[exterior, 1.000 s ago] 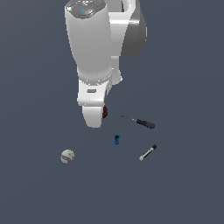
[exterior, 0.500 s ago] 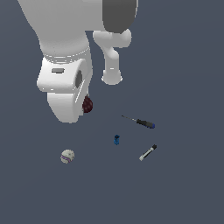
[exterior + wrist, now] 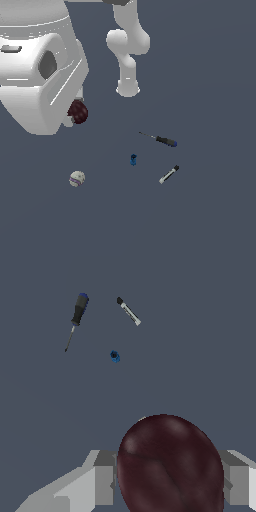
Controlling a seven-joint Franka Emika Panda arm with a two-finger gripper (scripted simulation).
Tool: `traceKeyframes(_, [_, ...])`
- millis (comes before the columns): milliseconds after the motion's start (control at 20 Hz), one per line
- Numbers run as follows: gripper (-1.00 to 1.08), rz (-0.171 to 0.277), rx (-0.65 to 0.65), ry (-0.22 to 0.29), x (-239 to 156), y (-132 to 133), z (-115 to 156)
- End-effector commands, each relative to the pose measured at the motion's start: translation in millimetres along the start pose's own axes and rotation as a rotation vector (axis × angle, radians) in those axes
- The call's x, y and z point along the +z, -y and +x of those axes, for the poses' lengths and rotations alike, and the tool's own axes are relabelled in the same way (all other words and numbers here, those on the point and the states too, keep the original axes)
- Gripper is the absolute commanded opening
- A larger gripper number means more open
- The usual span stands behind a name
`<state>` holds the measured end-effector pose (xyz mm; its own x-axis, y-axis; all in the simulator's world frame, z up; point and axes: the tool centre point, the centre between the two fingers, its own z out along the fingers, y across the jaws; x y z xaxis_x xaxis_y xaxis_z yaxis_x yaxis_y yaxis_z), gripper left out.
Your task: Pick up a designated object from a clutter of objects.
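Gripping the maroon ball (image 3: 170, 466), hand (image 3: 170, 478) (fingers half-hidden).

Block (image 3: 133, 159) between ball (image 3: 77, 178) and marker (image 3: 169, 174); screwdriver (image 3: 160, 140) behind.

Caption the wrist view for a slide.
Pincer clamps the dark red ball above screwdriver, marker and blue block.

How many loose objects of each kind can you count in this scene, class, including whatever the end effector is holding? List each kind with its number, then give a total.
Balls: 2, the dark red ball held in the end effector and the whitish ball
Screwdrivers: 1, the screwdriver
Markers: 1, the marker
Blue blocks: 1, the blue block
Total: 5
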<state>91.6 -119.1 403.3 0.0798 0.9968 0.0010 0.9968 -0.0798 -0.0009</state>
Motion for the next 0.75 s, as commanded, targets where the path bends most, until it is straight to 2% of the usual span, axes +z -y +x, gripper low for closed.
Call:
traceKeyframes(0, [-1.00, 0.000, 0.000, 0.000, -9.6, -4.9, -5.1])
traceKeyframes(700, [-1.00, -0.001, 0.000, 0.001, -29.1, -16.2, -15.9])
